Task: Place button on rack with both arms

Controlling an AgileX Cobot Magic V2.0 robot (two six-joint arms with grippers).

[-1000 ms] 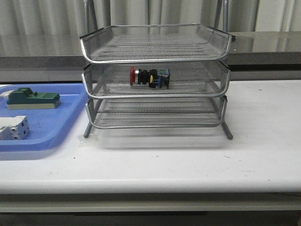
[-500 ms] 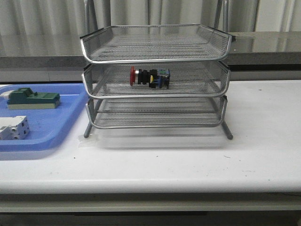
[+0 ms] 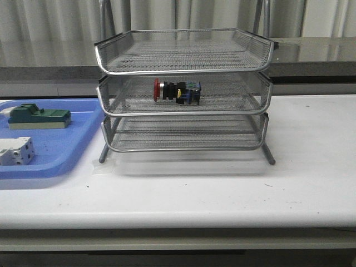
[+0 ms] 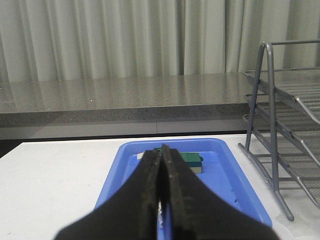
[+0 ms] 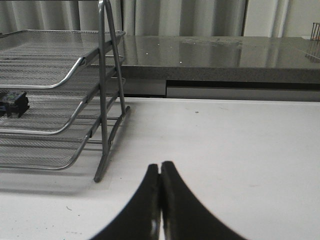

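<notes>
The button [image 3: 177, 92], with a red cap and a black body with blue and yellow parts, lies on its side in the middle tray of the silver wire-mesh rack [image 3: 184, 114]. Its black end shows in the right wrist view [image 5: 13, 103]. Neither arm shows in the front view. My left gripper [image 4: 161, 149] is shut and empty, above the blue tray [image 4: 235, 172], with the rack's side [image 4: 280, 130] apart from it. My right gripper [image 5: 160, 166] is shut and empty above the bare white table, apart from the rack's leg [image 5: 106, 100].
A flat blue tray [image 3: 61, 150] lies left of the rack, holding a green block [image 3: 39, 115] and a white terminal block [image 3: 15, 151]. A grey stone ledge [image 3: 311, 53] and curtains run behind the white table [image 3: 222, 189].
</notes>
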